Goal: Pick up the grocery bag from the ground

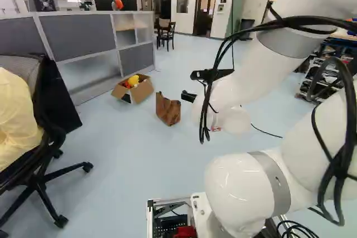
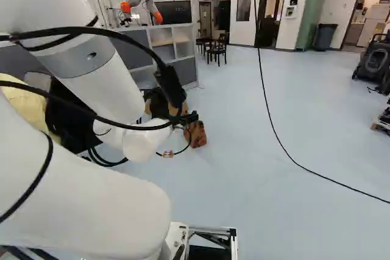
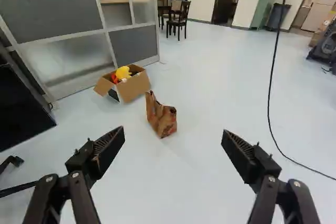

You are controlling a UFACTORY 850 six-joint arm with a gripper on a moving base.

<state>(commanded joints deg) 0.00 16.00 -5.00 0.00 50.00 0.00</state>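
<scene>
We have our 2 fingers (image 1: 189, 97) spread wide apart. The 1 brown paper bag (image 3: 161, 120) sits on the pale floor (image 3: 210, 103), ahead of them. Near it, but apart, we see 1 open cardboard box (image 3: 135, 86) holding something yellow (image 3: 123, 72), beside a grey partition (image 3: 134, 45).

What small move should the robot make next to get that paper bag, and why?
Probably ease the base forward a little toward the brown paper bag: it rests on the floor well ahead of the open jaws, likely out of reach.
</scene>
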